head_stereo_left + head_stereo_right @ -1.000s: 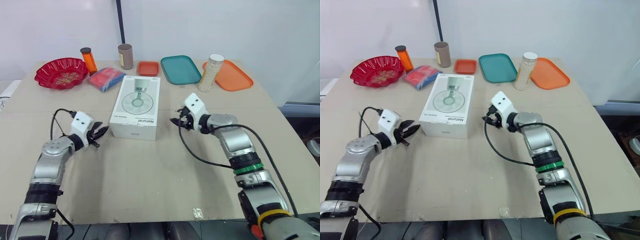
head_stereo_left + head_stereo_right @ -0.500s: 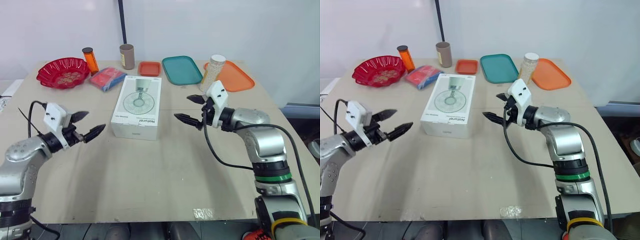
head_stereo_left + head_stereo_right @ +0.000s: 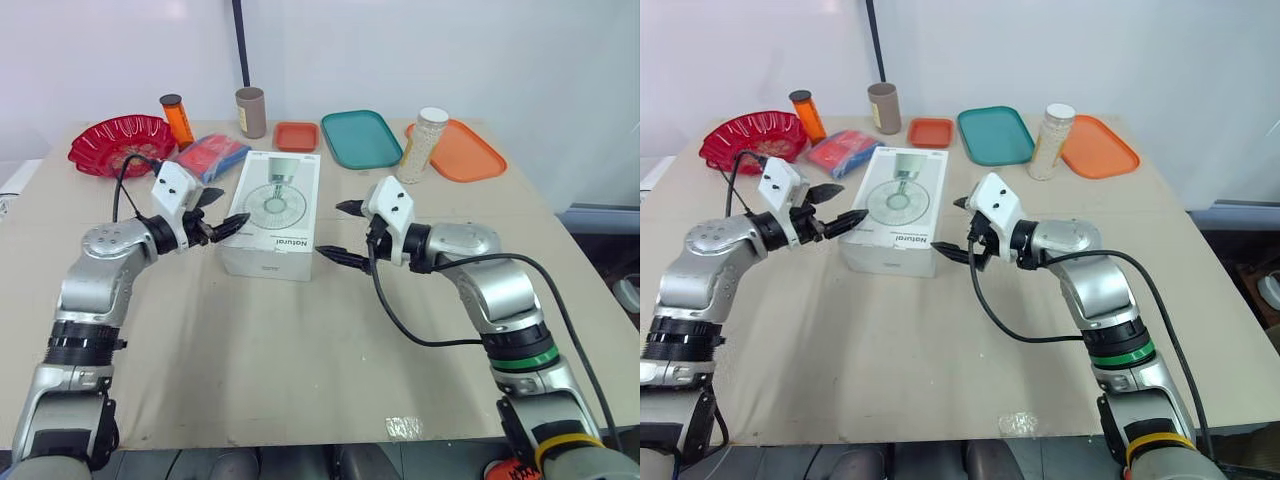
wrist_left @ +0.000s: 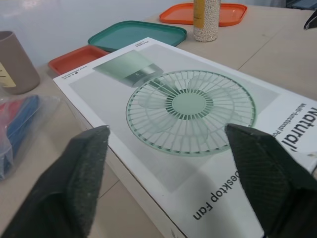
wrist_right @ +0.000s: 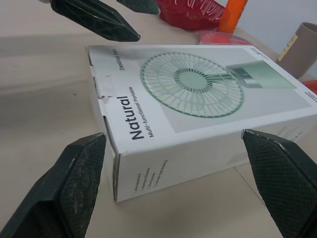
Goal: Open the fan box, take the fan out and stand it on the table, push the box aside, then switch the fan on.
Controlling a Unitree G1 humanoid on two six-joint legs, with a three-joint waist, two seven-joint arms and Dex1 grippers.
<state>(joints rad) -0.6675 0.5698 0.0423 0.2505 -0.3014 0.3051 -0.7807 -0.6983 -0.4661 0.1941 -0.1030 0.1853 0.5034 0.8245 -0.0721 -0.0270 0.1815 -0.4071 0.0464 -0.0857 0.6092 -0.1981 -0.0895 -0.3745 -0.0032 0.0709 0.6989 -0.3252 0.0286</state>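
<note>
Flanking the fan box point(image 3: 272, 212) nearer than before, left gripper point(image 3: 235, 204), right gripper point(image 3: 327, 229), both spread wide

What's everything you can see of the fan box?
The fan box is a flat white cardboard carton, shut, lying on the table with its printed face up: a pale green fan picture, with "Natural" and "Desktop Fan" lettering toward its near end. A tucked flap seam shows at that end. The open left gripper is at its near left corner; whether it touches is unclear. The open right gripper sits just off its right side, apart.
</note>
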